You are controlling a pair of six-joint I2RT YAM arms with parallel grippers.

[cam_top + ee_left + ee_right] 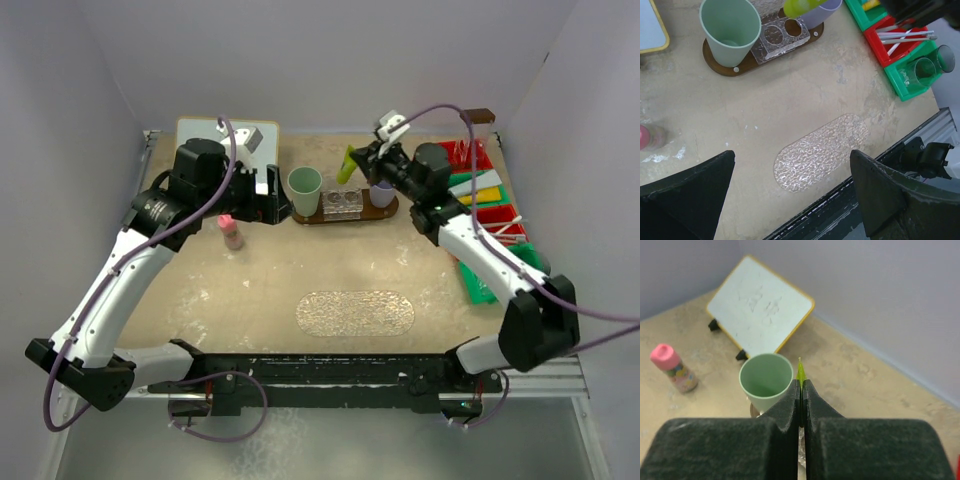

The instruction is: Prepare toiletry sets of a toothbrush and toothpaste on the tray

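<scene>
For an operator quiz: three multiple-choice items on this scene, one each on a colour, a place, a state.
1. The tube in the right gripper is: A blue; B yellow-green; C red.
2. The pink-capped bottle stands: A on the table, off the tray; B on the tray; C in the right gripper.
3. The fingers of the left gripper are: A shut together; B wide open; C hidden from view.
B, its tip shows between the fingers; A, bare table surrounds it; B, nothing sits between them.
</scene>
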